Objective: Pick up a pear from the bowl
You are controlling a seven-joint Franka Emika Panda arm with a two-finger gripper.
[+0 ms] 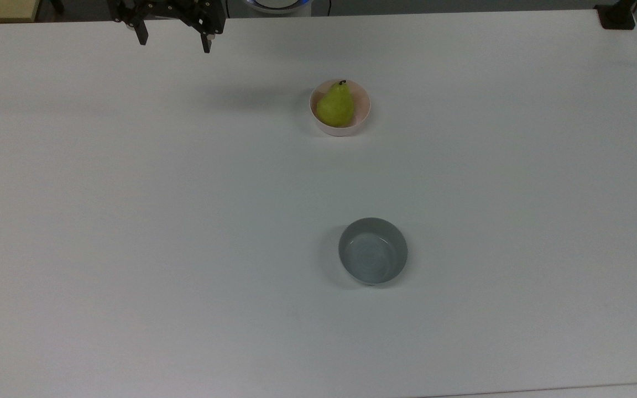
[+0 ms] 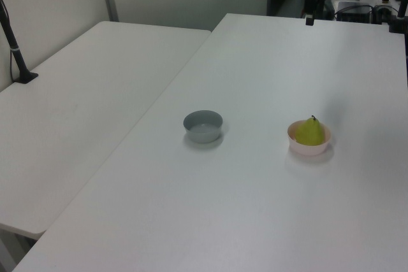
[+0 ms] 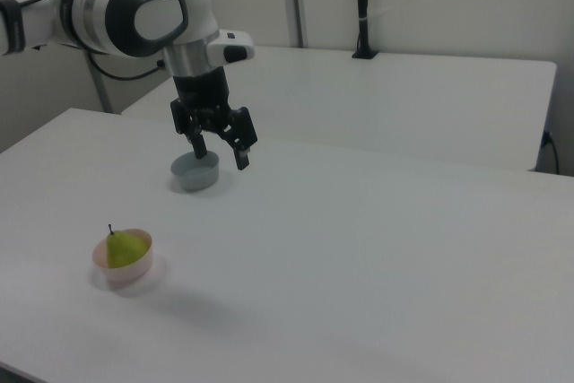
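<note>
One small yellow-green pear (image 1: 335,106) waits in the small pale pink round bowl (image 1: 359,122), gripper (image 1: 174,45) raised with fingers apart.
The gripper should be brought over the bowl, well in from the worktop (image 1: 130,221) edges, and closed across the pear's body below the dark stem; the grey round bowl (image 1: 372,251) stands apart, nothing obstructing.

Top view looks steeply down on the desk (image 1: 186,221) from high up. Left and right views sit lower, at opposite sides, oblique. All three share the pink bowl (image 1: 340,126) and grey bowl (image 1: 372,251).
</note>
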